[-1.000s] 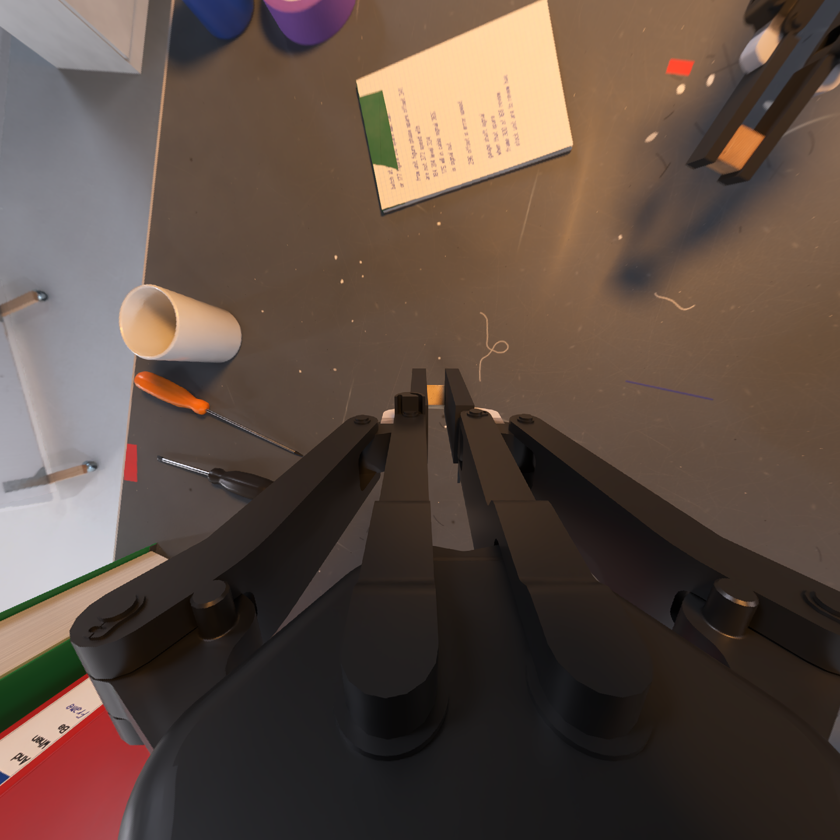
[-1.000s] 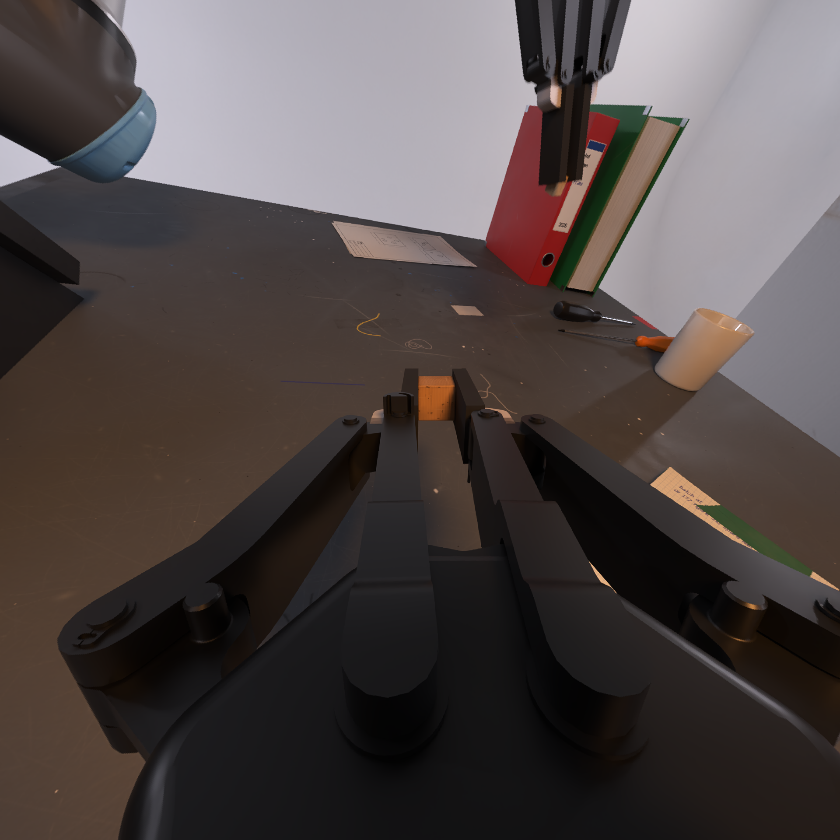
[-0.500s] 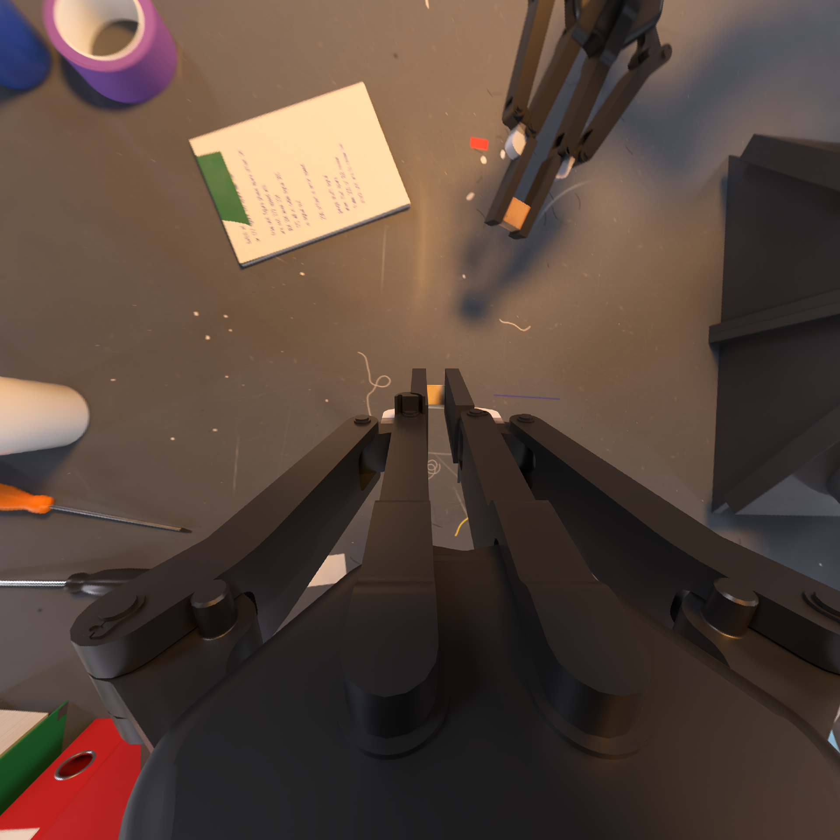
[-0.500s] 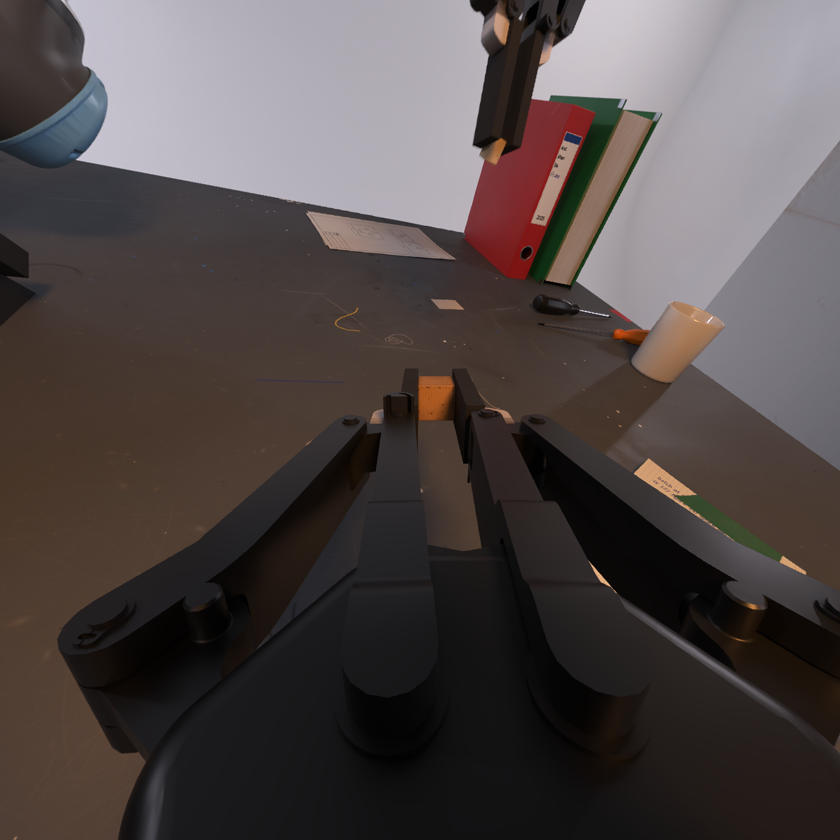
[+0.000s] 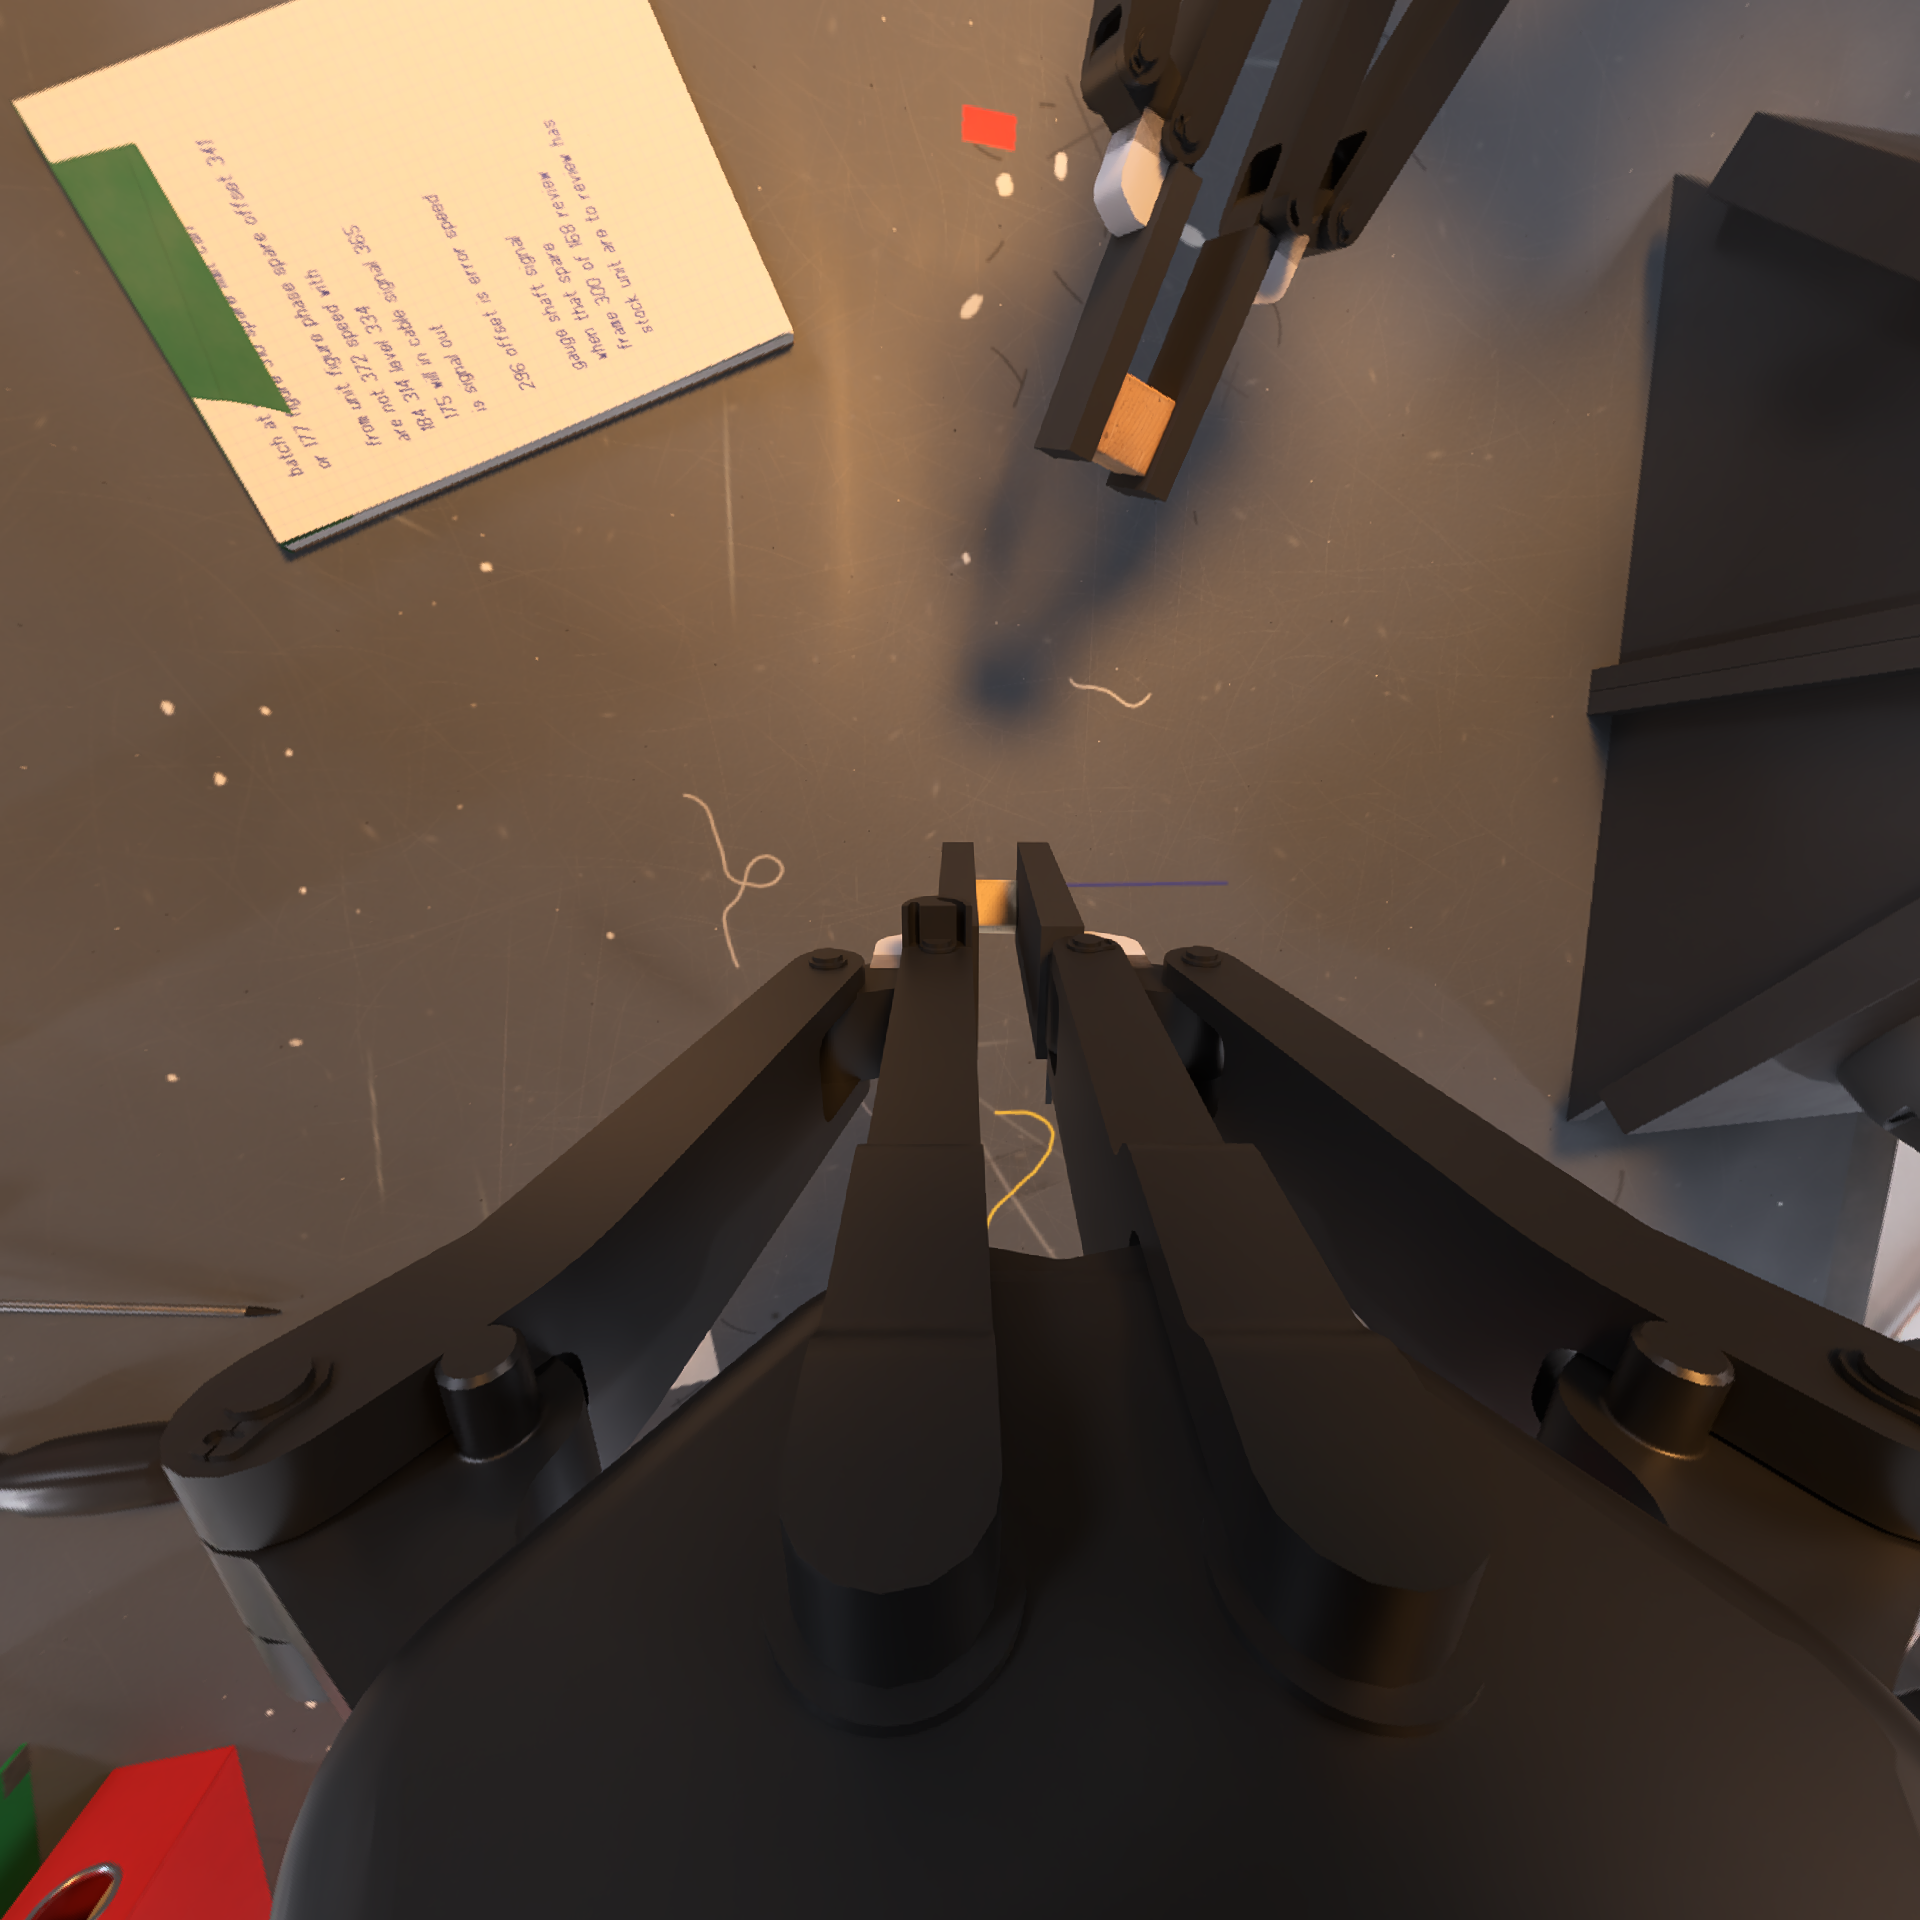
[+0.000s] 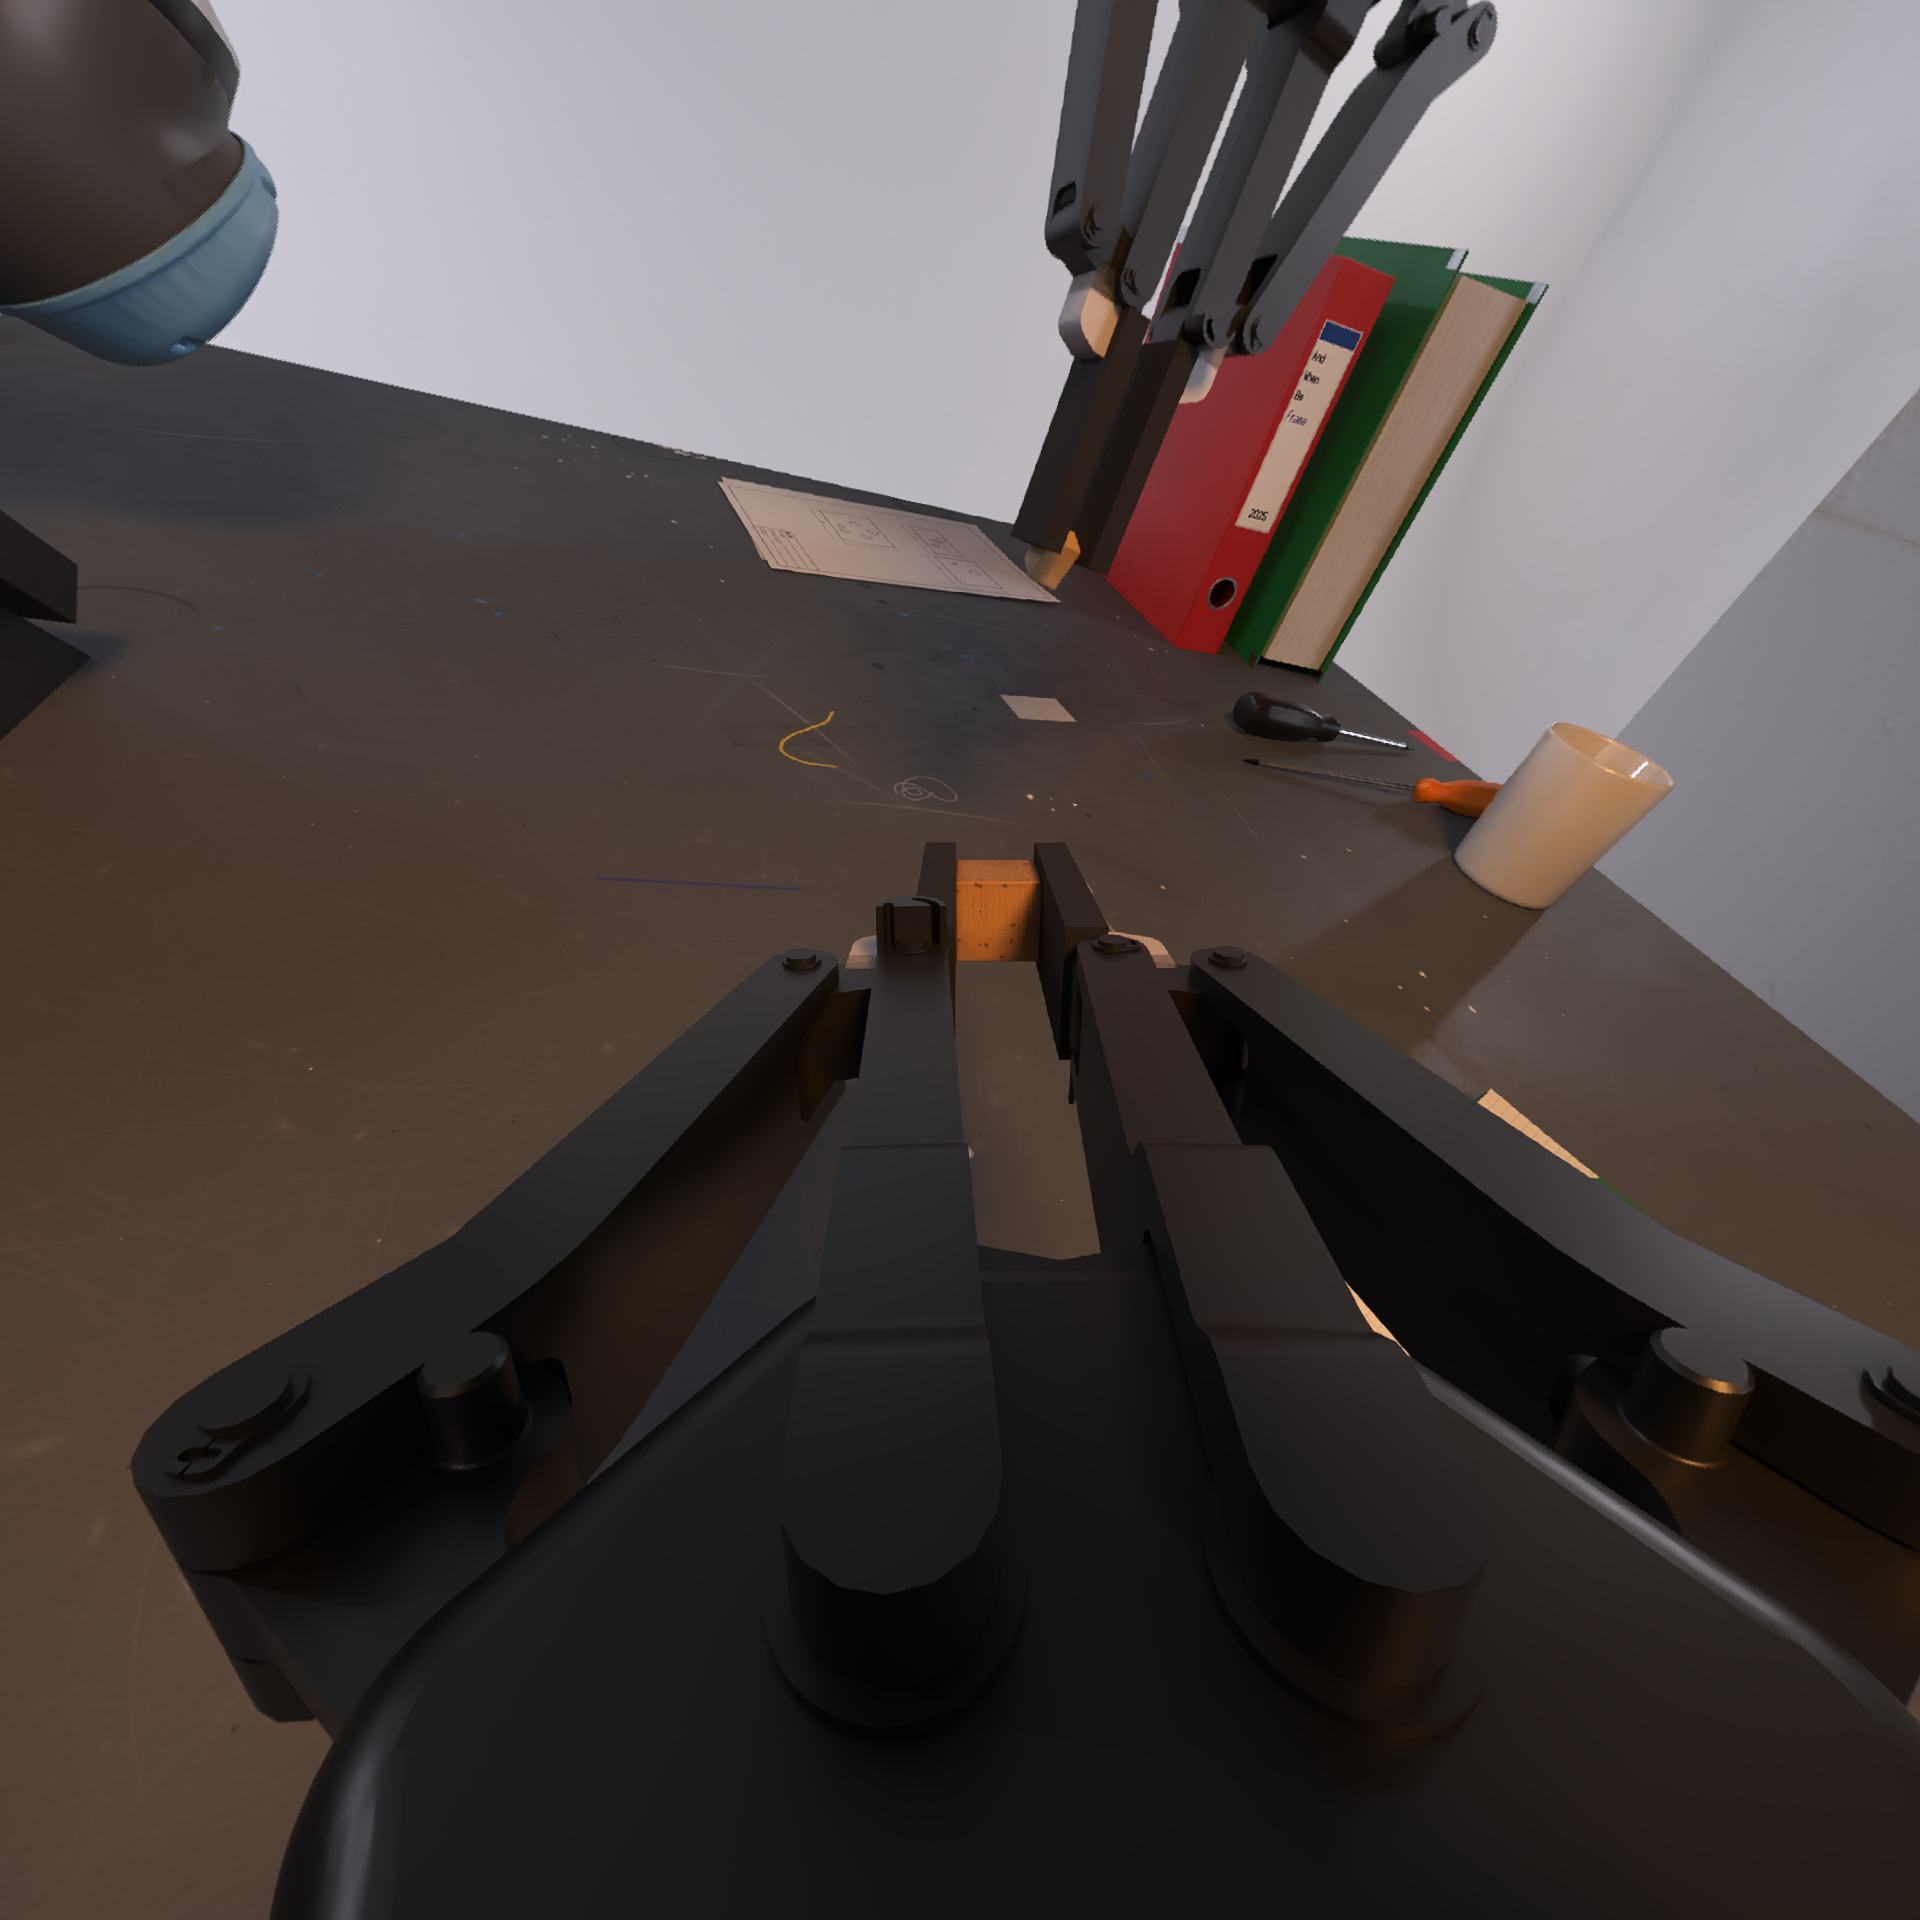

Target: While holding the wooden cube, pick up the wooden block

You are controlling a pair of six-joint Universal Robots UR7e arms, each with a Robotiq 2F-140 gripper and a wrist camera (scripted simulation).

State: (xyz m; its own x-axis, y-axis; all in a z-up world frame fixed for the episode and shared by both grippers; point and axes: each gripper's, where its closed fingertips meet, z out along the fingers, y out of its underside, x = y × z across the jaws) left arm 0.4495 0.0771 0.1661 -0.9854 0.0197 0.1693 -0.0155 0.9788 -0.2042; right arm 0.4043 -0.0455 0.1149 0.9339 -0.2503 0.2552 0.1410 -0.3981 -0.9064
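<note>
Wooden cube (image 6: 995, 909) clamped between fingertips of right gripper (image 6: 995, 883), held clear above dark table (image 6: 416, 935); same cube seen from left wrist cam (image 5: 1135, 424) w/ its shadow on the tabletop below. Wooden block (image 5: 992, 900), narrower piece, pinched between fingertips of left gripper (image 5: 994, 878), also off the table; from right wrist cam its pale end (image 6: 1055, 556) protrudes below the closed fingers. Both grippers closed on their loads, well apart from each other. Surroundings: notepad (image 5: 416, 260) w/ green corner, lying flat; printed sheet (image 6: 883, 540); red binder (image 6: 1247, 447) & green book (image 6: 1382, 468) leaning at wall; two screwdrivers, black-handled (image 6: 1288, 719) & orange-handled (image 6: 1455, 792); cream cup (image 6: 1558, 816), upright, just beside the orange handle.
</note>
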